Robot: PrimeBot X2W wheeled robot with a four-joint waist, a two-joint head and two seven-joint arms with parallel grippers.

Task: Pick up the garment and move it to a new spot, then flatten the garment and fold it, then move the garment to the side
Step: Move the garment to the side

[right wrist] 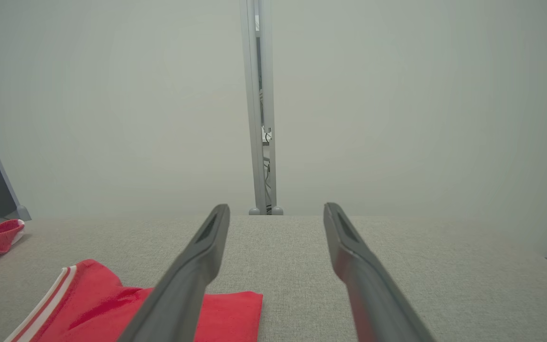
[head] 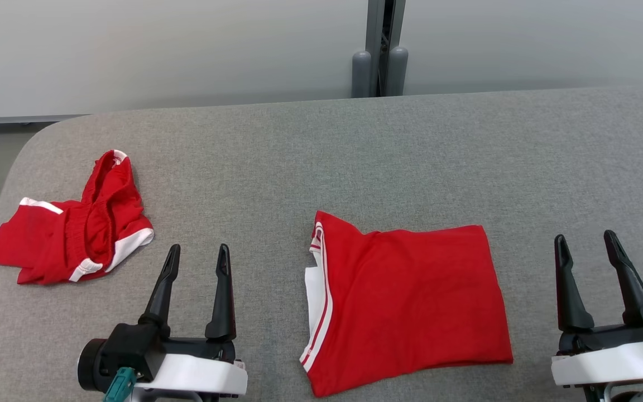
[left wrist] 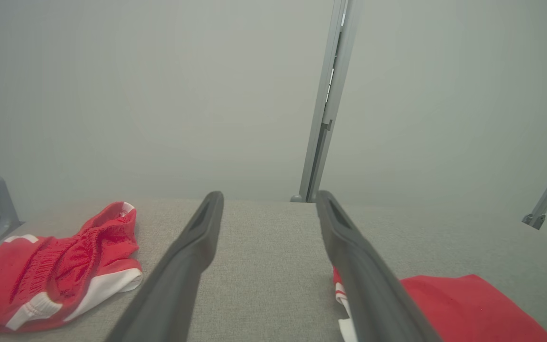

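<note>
A folded red garment (head: pixel 408 304) with white trim lies flat on the grey table (head: pixel 355 151), between my two grippers. Its edge also shows in the left wrist view as red cloth (left wrist: pixel 473 308) and in the right wrist view as red cloth (right wrist: pixel 112 308). My left gripper (head: pixel 198 254) stands open at the lower left, to the left of the garment, holding nothing. My right gripper (head: pixel 585 240) stands open at the lower right, just right of the garment and apart from it.
A second red garment (head: pixel 73 226) with white bands lies crumpled near the table's left edge, seen too in the left wrist view (left wrist: pixel 50 275). A grey post (head: pixel 380 50) stands behind the table against a pale wall.
</note>
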